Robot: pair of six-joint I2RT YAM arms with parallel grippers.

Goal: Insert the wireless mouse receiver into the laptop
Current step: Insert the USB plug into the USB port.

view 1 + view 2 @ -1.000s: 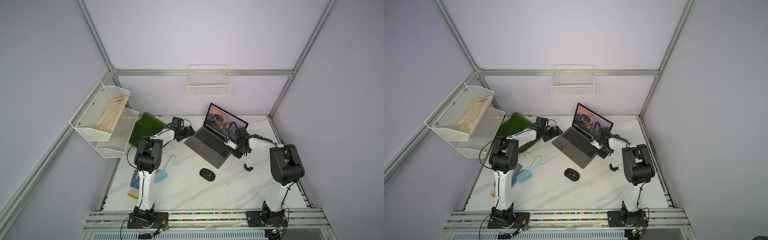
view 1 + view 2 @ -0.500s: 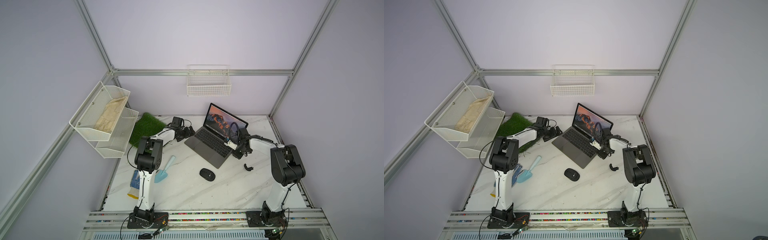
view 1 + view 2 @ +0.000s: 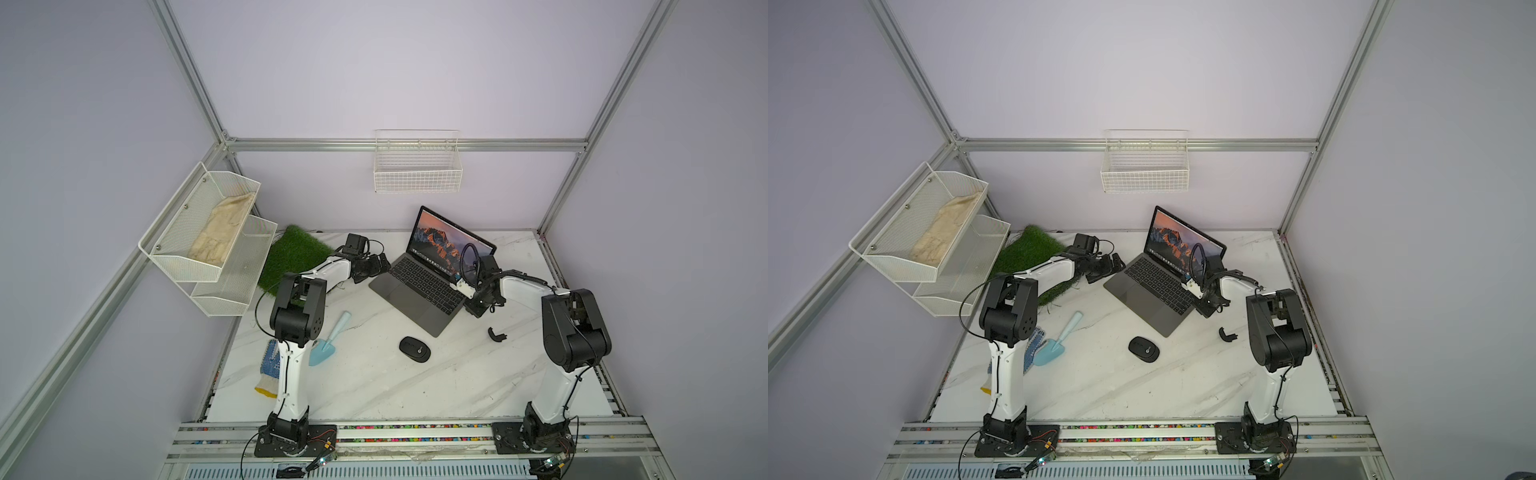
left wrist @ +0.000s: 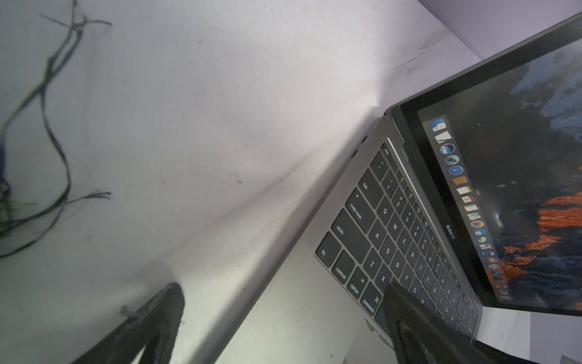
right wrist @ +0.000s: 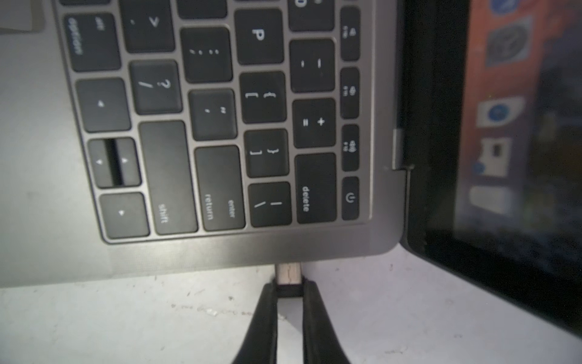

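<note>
My right gripper (image 5: 289, 291) is pressed together on the black cap of the wireless mouse receiver (image 5: 288, 274), pinching it from both sides. Its silver plug meets the side edge of the laptop (image 5: 315, 249), just past the backslash key. Bare metal shows, so I judge it only partly seated. To finish well I should push straight along the plug's own line, level with the marble table (image 5: 94, 315), without twisting. I should let go only once the cap sits against the edge.

Beyond the edge, the key legends read "shift", "return", "enter", "delete", "option" and "P". At the laptop's far side my left gripper (image 4: 283, 296) is spread wide and holds nothing, well placed, I think, to brace the case. There I read "caps lock", "control", "command", and "MacBook" under the screen.
</note>
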